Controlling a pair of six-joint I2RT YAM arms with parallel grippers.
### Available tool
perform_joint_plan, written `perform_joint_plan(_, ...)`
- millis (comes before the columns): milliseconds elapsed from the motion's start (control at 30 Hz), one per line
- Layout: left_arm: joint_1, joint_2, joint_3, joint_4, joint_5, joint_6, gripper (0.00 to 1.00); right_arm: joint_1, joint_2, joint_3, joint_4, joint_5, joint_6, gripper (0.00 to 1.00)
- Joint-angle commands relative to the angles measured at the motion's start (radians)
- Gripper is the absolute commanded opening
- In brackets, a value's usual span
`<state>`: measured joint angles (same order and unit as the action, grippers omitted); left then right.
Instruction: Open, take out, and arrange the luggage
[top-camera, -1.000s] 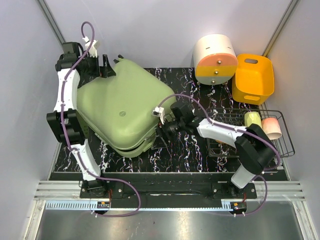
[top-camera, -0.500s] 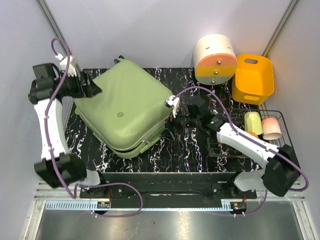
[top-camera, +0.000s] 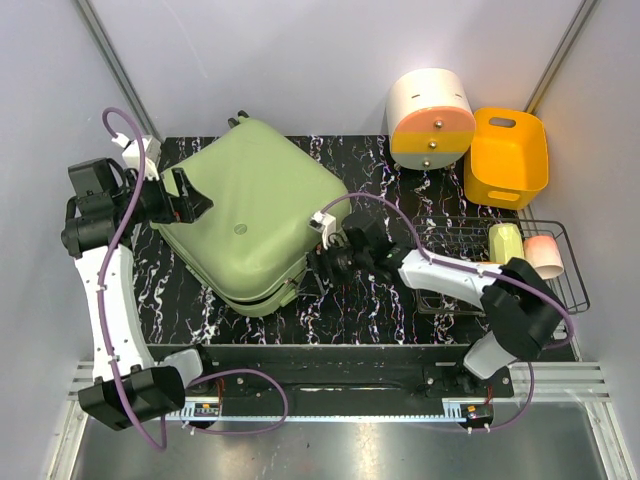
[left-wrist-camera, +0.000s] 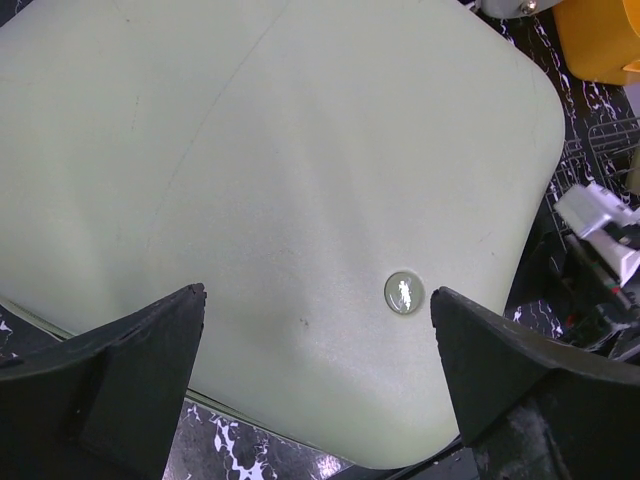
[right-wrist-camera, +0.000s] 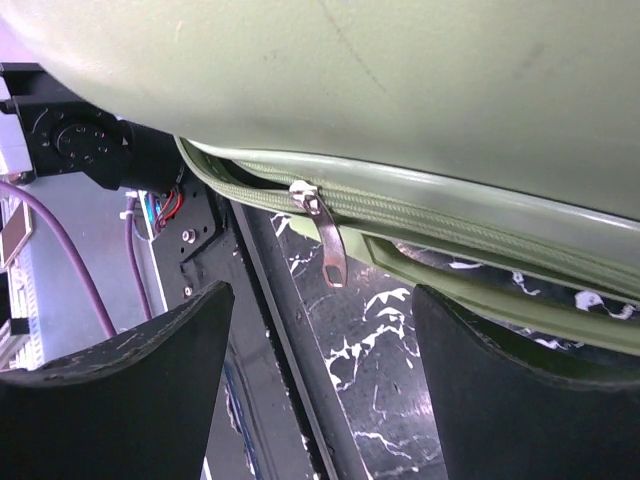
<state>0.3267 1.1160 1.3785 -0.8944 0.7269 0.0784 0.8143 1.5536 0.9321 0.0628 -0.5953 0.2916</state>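
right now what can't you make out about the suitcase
- Inside the suitcase: hidden under its lid in every view.
- How far the zip is undone: the right wrist view shows only a short stretch by the pull, and in the top view it is too small.
- Print on the badge: too small.

The luggage (top-camera: 250, 225) lies flat on the left half of the table (top-camera: 380, 310), turned at an angle to its edges. Behind it and to the right, at the table's far edge, sits the cylindrical drawer box (top-camera: 430, 118), with the plastic bin (top-camera: 507, 158) just beside it on the right. Nearer, at the table's right edge, is the wire basket (top-camera: 572, 270), holding two small cylinders (top-camera: 505, 238) side by side at its far end. The left gripper (top-camera: 192, 195) is at the luggage's far-left side, over the shell. The right gripper (top-camera: 312, 268) is at its near-right corner, with the zip pull (right-wrist-camera: 328, 240) just ahead of its fingertips and apart from both.
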Motion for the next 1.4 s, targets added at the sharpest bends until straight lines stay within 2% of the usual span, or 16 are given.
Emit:
perform_joint_plan(0,0.003,0.013,0.022,0.054,0.009,-0.043,0.99,0.042,0.040,-0.012,0.172,0.064,0.115,0.82)
perform_joint_plan(100,0.003,0.021,0.036,0.055,0.016,-0.055,0.99,0.048,0.075,-0.012,0.187,0.109,0.138,0.81)
perform_joint_plan(267,0.005,0.005,0.013,0.077,0.006,-0.055,0.99,0.069,0.115,0.000,0.212,0.097,0.161,0.77)
perform_joint_plan(500,0.006,0.008,-0.007,0.094,-0.003,-0.055,0.99,0.091,0.143,0.004,0.223,0.088,0.190,0.65)
perform_joint_plan(733,0.014,0.010,-0.007,0.112,-0.004,-0.066,0.99,0.095,0.142,0.007,0.180,0.124,0.198,0.43)
perform_joint_plan(867,0.018,0.010,-0.009,0.112,-0.006,-0.066,0.99,0.095,0.112,-0.001,0.152,0.132,0.195,0.21)
perform_joint_plan(933,0.021,0.013,-0.010,0.112,-0.011,-0.066,0.99,0.095,0.100,-0.004,0.138,0.126,0.178,0.18)
perform_joint_plan(1000,0.021,0.016,-0.009,0.114,-0.014,-0.068,0.99,0.097,0.082,0.007,0.106,0.127,0.156,0.10)
perform_joint_plan(1033,0.023,0.018,-0.009,0.114,-0.018,-0.071,0.99,0.095,0.079,0.014,0.088,0.140,0.127,0.02)
perform_joint_plan(1067,0.023,0.021,-0.009,0.111,-0.020,-0.072,0.99,0.097,0.071,0.023,0.039,0.152,0.107,0.00)
perform_joint_plan(1367,0.023,0.091,-0.012,0.085,-0.086,-0.062,0.99,0.094,-0.007,0.054,-0.109,0.474,-0.066,0.00)
